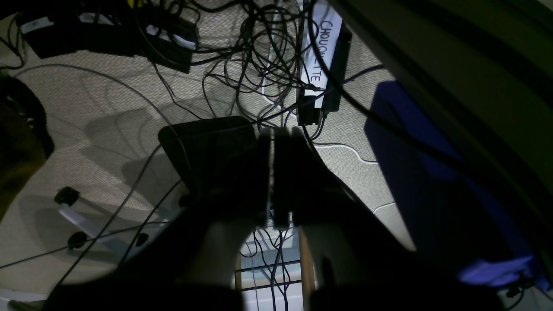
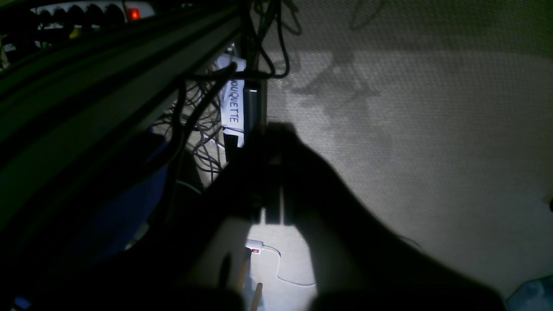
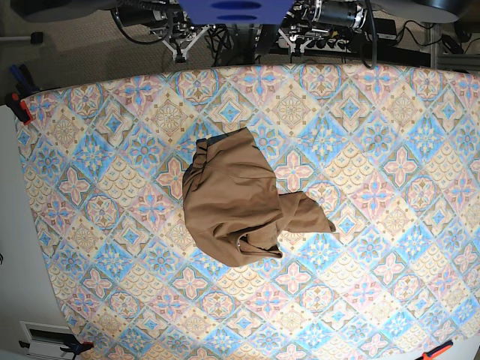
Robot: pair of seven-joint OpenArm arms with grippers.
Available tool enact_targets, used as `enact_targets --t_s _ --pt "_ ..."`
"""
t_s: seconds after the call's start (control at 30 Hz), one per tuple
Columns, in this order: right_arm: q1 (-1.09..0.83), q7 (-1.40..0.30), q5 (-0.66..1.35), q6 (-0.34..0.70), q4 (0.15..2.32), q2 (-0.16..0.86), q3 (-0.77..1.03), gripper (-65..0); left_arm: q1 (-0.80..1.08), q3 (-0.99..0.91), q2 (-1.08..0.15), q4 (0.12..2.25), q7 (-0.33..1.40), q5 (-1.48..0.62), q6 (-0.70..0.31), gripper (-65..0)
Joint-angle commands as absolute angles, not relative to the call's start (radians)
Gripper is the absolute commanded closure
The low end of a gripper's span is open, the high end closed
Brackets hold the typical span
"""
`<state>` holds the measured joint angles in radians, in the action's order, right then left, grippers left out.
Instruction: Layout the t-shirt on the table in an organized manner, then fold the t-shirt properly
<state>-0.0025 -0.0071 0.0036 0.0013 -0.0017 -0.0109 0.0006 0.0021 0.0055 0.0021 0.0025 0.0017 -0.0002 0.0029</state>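
Observation:
The tan-brown t-shirt [image 3: 236, 206] lies crumpled in a heap near the middle of the table [image 3: 390, 150], with one part trailing out to the right and a darker collar edge showing at its top. Neither wrist view shows the shirt. Both arms sit folded back beyond the table's far edge. In the left wrist view my left gripper [image 1: 273, 134] is a dark shape hanging over the carpet, jaws pressed together on nothing. My right gripper [image 2: 270, 129] is likewise shut and empty over the floor.
Tangled cables [image 1: 259, 56], a labelled power strip [image 1: 322, 65] and black boxes [image 1: 168, 39] lie on the carpet under the arms. A blue panel [image 1: 414, 172] stands beside the left gripper. Clamps [image 3: 15, 101] hold the tablecloth at its edges.

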Motion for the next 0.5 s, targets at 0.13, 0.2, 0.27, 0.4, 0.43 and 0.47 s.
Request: enact_targets --t_s 0.13,0.2,0.27,0.4,0.43,0.47 --pt "0.001 -0.002 0.005 0.007 0.001 -0.007 -0.001 -0.3 -0.002 0.007 0.001 0.000 0.010 0.001 -0.001 -0.3" --pt "0.001 -0.002 0.005 0.007 0.001 -0.007 -0.001 -0.3 -0.002 0.007 0.001 0.000 0.010 0.001 -0.001 -0.3" --pt "0.001 -0.002 0.005 0.007 0.001 -0.007 -0.001 -0.3 -0.002 0.005 0.004 0.000 0.010 -0.002 -0.001 -0.3" --pt "0.001 -0.002 0.005 0.007 0.001 -0.007 -0.001 -0.3 -0.001 0.008 0.007 0.000 0.010 0.001 -0.001 -0.3" --pt "0.001 -0.002 0.005 0.007 0.001 -0.007 -0.002 -0.3 0.001 0.008 0.007 0.000 0.010 0.001 -0.001 -0.3" --pt "0.001 -0.002 0.005 0.007 0.001 -0.007 -0.002 -0.3 0.001 0.008 0.008 0.000 0.010 0.001 -0.001 -0.3"
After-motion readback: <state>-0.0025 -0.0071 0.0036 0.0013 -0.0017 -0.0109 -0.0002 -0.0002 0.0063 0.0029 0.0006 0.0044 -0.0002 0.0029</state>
